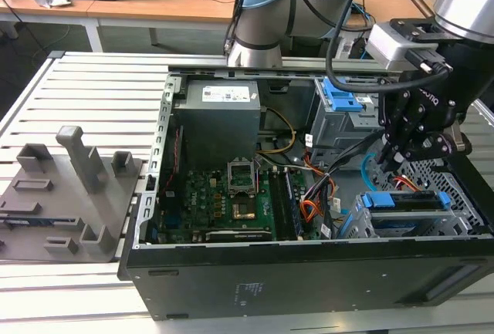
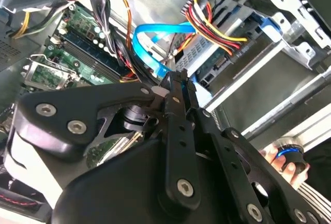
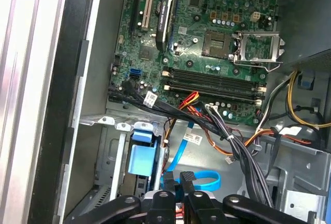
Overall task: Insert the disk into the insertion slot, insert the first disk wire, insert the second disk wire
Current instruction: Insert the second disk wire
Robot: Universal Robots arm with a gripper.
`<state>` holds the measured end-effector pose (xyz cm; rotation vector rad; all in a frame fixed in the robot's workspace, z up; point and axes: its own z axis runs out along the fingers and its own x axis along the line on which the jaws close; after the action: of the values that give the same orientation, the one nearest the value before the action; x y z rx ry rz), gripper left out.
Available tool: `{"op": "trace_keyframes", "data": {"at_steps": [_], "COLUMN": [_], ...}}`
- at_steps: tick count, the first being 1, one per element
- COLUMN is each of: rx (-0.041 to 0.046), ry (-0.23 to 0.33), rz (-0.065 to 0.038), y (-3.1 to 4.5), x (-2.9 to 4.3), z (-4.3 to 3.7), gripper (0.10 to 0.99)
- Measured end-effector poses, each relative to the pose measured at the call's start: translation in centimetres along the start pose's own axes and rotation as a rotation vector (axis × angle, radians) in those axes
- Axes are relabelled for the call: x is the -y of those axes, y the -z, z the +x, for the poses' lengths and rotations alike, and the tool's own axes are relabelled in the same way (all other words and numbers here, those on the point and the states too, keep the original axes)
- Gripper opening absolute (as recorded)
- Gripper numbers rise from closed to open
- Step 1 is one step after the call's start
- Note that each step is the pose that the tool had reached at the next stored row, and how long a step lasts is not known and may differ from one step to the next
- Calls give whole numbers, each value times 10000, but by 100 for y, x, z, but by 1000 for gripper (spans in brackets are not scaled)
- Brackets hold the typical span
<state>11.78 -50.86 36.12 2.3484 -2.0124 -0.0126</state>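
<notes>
The open computer case [image 1: 309, 272] lies on the slatted tabletop [image 1: 93, 79]. Inside it, at the corner on the exterior view's right, the disk [image 1: 407, 201] in its blue carrier already sits in the insertion slot [image 1: 455, 187] of perforated grey metal. The gripper [image 1: 391, 156] hangs just above the disk's rear edge, its fingers [image 2: 178, 92] closed together on the end of a flat blue cable [image 2: 155, 38]. A red, yellow and black wire bundle [image 2: 214, 22] is plugged in just beside that cable.

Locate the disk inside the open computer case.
In the exterior view, the disk sits in the insertion slot at the case's right end, just below the end effector.
</notes>
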Motion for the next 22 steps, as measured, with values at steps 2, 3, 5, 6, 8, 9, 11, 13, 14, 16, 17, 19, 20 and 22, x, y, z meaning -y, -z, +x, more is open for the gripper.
{"op": "trace_keyframes", "data": {"at_steps": [2, 3, 5, 6, 8, 9, 11, 13, 14, 16, 17, 19, 20, 22], "rx": [-1, 0, -1, 1, -2, -1, -1, -2, -2, 0, -3, -1, -2, 0], "ry": [1, 1, 1, 3, 2, 2, 1, 2, 2, 1, 1, 1, 2, 2], "rz": [0, 0, 0, 1, -2, -3, -5, -5, -5, -5, -6, -6, -5, -6], "y": [-3, -4, -8, -17, -46, -56, -96, -130, -136, -140, -140, -143, -144, -149], "x": [-13, -16, -21, -16, 11, 18, 30, 39, 53, 72, 74, 68, 70, 102], "z": [87, 109, 144, 148, 153, 154, 155, 155, 158, 160, 171, 212, 229, 242], "gripper": [161, 161, 161, 161, 161, 161, 161, 161, 161, 161, 161, 161, 161, 161]}}
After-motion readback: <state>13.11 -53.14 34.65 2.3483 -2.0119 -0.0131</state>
